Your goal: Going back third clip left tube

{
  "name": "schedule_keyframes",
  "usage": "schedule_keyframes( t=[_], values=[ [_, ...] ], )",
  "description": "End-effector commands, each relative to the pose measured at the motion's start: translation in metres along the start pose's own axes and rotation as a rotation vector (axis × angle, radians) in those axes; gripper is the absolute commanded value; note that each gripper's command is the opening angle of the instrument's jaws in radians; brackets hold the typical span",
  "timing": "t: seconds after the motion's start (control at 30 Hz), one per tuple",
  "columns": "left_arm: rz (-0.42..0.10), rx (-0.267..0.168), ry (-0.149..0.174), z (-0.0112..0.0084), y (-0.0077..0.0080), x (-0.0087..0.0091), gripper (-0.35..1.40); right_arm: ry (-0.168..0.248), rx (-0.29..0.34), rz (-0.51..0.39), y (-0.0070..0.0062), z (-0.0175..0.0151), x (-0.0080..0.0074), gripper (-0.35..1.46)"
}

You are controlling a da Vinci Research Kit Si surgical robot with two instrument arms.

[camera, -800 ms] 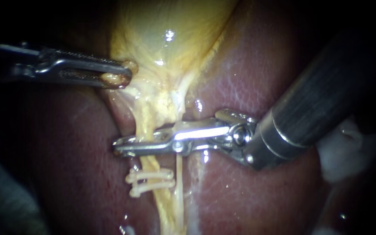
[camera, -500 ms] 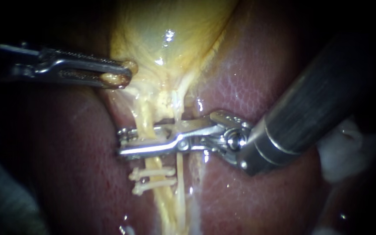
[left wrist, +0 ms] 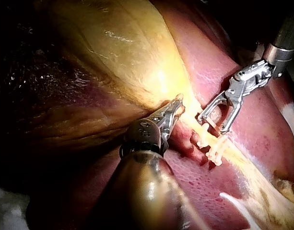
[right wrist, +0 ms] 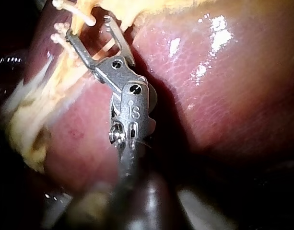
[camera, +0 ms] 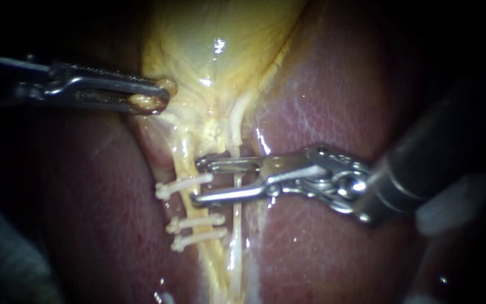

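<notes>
Nearest the lens, right instrument (camera: 196, 181): dark shaft in from the right, metal jaws spread wide and gripping nothing, tips reaching the left tube (camera: 182, 155). In the right wrist view, the same spread jaws just short of the clips.

Just beyond the tips, third clip (camera: 182, 185). Sits on the left tube, uppermost of three, closest to the gallbladder. Lies crosswise to the tube, long axis near level in the endoscope view, the end toward the right instrument slightly higher and lying in the gap of the open jaws. Cannot tell whether touched by either jaw. Looks like a slim, pale off-white bar with a small knob at its far end, closed across the yellow strand.

Lower on the same tube, two lower clips (camera: 196, 222), parallel to each other, close together, tilted the same way.

Beside the left tube, right tube (camera: 236, 225): thin, pale, bare of clips, passing between the open jaws.

Underneath, dark red, glistening liver (camera: 322, 95).

Farther back, yellow gallbladder (camera: 220, 39), narrowing toward the tubes.

Farthest, left instrument (camera: 156, 97), shaft in from the left, jaws pinching a fold at the gallbladder's edge.
</notes>
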Motion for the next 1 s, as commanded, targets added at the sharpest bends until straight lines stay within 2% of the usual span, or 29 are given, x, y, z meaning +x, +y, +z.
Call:
schedule_keyframes(
  t=[0.03,0.13,0.23,0.4,0.7,0.83,1.0],
  values=[
    [0.000,0.000,0.000,0.0000,0.0000,0.0000,-0.35,-0.046,-0.005,-0.055,-0.0009,-0.0011,0.0008,0.50],
    [0.000,0.000,0.000,0.0000,0.0000,0.0000,-0.35,-0.138,-0.024,-0.163,-0.0026,-0.0041,0.0028,0.50],
    [0.001,0.000,0.000,0.0001,-0.0001,0.0000,-0.35,-0.181,-0.041,-0.224,-0.0038,-0.0069,0.0044,0.50],
    [0.001,0.000,0.000,0.0001,-0.0001,0.0000,-0.35,-0.186,-0.049,-0.263,-0.0044,-0.0101,0.0058,0.50],
    [0.001,0.003,0.002,0.0007,-0.0003,-0.0001,-0.35,-0.188,-0.048,-0.270,-0.0040,-0.0118,0.0057,0.50],
    [0.002,0.005,0.004,0.0021,-0.0002,-0.0003,-0.35,-0.188,-0.047,-0.270,-0.0040,-0.0119,0.0058,0.50],
    [0.003,-0.008,-0.001,0.0050,-0.0001,-0.0003,-0.35,-0.188,-0.048,-0.269,-0.0040,-0.0119,0.0059,0.50]
  ],
)
